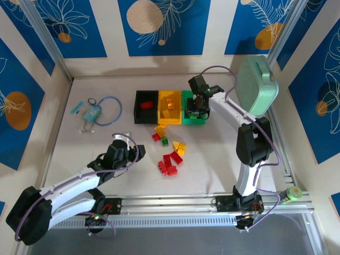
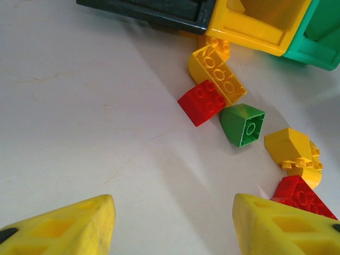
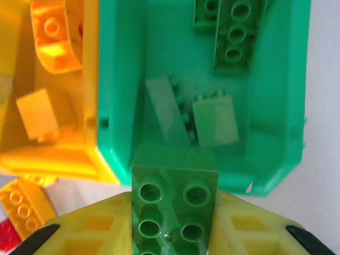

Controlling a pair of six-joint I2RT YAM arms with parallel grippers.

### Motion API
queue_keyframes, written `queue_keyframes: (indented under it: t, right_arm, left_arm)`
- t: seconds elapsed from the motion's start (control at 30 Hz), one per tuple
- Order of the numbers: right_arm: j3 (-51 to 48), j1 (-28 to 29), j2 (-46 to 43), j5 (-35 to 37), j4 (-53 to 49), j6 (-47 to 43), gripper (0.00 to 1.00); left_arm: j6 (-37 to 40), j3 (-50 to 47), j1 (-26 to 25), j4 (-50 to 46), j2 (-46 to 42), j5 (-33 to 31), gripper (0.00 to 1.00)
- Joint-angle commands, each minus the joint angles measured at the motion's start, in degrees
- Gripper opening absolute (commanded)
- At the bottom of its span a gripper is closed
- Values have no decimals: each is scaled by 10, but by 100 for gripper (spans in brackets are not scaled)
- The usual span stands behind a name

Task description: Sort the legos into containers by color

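Note:
Three containers stand in a row at the back: a black bin (image 1: pixel 146 106) with a red brick in it, a yellow bin (image 1: pixel 170 106) and a green bin (image 1: pixel 194 110). My right gripper (image 1: pixel 196 105) hovers over the near edge of the green bin (image 3: pixel 122 79), shut on a green lego (image 3: pixel 175 207); several green bricks (image 3: pixel 234 32) lie inside. Loose legos lie in front of the bins: a red one (image 2: pixel 202 102), a yellow one (image 2: pixel 218 74), a green one (image 2: pixel 243 124) and more to the right. My left gripper (image 2: pixel 172 223) stands open and empty over bare table, left of them.
A pale mint-green case (image 1: pixel 256 87) leans at the back right. A blue cable with a small packet (image 1: pixel 98 111) lies at the back left. An aluminium rail (image 1: pixel 175 204) runs along the near edge. Blue-panelled walls close in the table's sides.

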Motion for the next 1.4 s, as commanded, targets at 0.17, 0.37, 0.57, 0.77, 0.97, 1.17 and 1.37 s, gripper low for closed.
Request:
queue_keyframes:
  t: [0.17, 0.37, 0.57, 0.77, 0.97, 1.17, 1.37]
  right_arm:
    - [133, -33, 98, 22, -58, -54, 33]
    - [214, -42, 152, -22, -93, -75, 58]
    - [121, 2, 110, 56, -72, -43, 76]
    - [-70, 35, -52, 39, 30, -13, 76]
    - [-157, 55, -159, 47, 39, 10, 74]
    - [-218, 58, -238, 51, 46, 31, 73]
    - [-250, 57, -270, 42, 53, 42, 71]
  left_arm:
    - [15, 34, -18, -40, 12, -6, 59]
    - [13, 64, -36, -30, 56, 2, 59]
    - [18, 102, -58, -8, 124, 16, 59]
    - [12, 125, -68, 24, 185, 25, 60]
    - [13, 178, -73, 42, 270, 53, 66]
    - [11, 231, -72, 31, 341, 65, 65]
    - [8, 283, -73, 0, 393, 61, 62]
